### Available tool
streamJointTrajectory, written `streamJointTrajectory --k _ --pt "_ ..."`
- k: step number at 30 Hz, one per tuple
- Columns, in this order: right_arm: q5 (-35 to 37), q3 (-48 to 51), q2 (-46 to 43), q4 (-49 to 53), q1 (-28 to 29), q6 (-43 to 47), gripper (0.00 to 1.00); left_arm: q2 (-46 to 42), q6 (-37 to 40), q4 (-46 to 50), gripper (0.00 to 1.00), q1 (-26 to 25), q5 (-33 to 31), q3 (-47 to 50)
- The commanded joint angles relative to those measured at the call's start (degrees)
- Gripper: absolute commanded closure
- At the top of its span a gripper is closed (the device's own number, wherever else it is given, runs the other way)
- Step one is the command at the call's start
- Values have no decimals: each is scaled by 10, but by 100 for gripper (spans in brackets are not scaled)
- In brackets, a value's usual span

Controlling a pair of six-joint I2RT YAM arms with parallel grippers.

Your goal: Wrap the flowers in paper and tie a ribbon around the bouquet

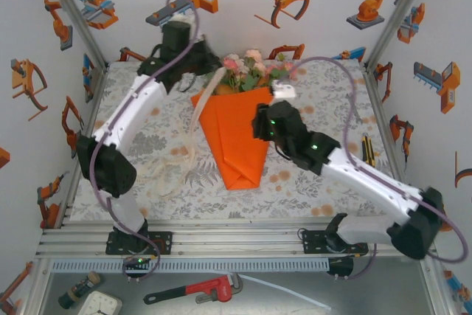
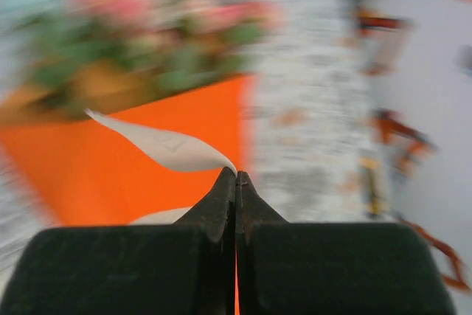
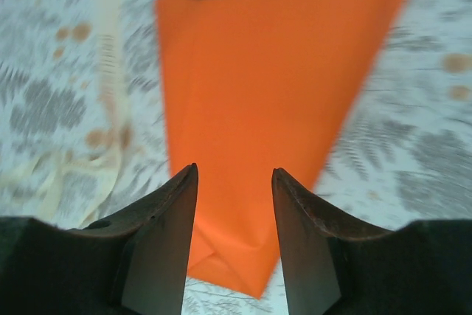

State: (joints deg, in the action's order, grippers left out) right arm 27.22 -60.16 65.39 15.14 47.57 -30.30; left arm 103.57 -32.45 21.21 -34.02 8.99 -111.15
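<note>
L claw (image 2: 236, 176) tips pinch cream ribbon (image 2: 169, 145); R claw (image 3: 234, 171) spread above smooth orange bouquet (image 3: 265, 86), pink flowers (image 1: 243, 64) atop.

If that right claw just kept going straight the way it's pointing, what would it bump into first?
Most likely the orange paper: the open right gripper aims at its lower part, with nothing seen between them, though depth is hard to judge.

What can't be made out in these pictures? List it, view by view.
Left wrist: motion blur smears the flowers; single blooms indistinct.
Right wrist: top edge cuts off the flowers; the right end effector covers part of the paper's lower edges.
Top external: the flowers' lower parts hidden inside the paper; whether the ribbon runs beneath it, unclear.
</note>
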Motion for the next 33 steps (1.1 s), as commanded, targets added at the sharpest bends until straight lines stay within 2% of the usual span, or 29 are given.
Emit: streamJointTrajectory --k 1,3,5,6,8,9,10,12,13,15,18,20,22,24,27,31,33 --pt "190 40 -125 85 -41 -65 53 61 -44 -6 100 -112 -18 -71" --pt "225 64 -200 144 -87 -96 52 133 -50 -23 100 -164 -37 -143" --pt "240 80 -266 195 -130 -114 51 226 -63 -15 97 -204 -20 -253" --pt "245 87 -293 214 -146 -114 51 284 -65 2 90 -222 -4 -331" --pt "258 90 -329 246 -161 -114 51 379 -56 54 70 -248 5 -480" --pt "259 92 -343 260 -162 -114 51 408 -44 66 59 -255 12 -528" --pt "278 95 -351 269 -162 -114 50 412 -34 65 49 -258 20 -535" --pt "282 103 -354 274 -163 -110 49 374 -1 61 33 -254 17 -479" --pt "278 107 -347 273 -164 -109 48 337 30 63 29 -250 -4 -429" --pt "250 107 -309 265 -176 -98 46 253 91 65 28 -240 -76 -318" --pt "122 98 -217 232 -243 -74 42 125 139 74 29 -202 -184 -156" --pt "-3 103 -155 185 -308 -55 41 52 139 88 29 -158 -211 -60" --pt "-118 106 -82 139 -371 -53 39 -28 142 84 29 -110 -218 48" --pt "-185 98 -4 100 -411 -51 37 -108 137 69 29 -47 -198 165" --pt "-196 67 111 68 -425 -42 35 -185 113 90 30 54 -186 276" --pt "-218 13 221 52 -423 -45 34 -236 127 116 30 146 -206 362" --pt "-237 -6 263 43 -418 -61 32 -244 120 128 29 190 -197 391"
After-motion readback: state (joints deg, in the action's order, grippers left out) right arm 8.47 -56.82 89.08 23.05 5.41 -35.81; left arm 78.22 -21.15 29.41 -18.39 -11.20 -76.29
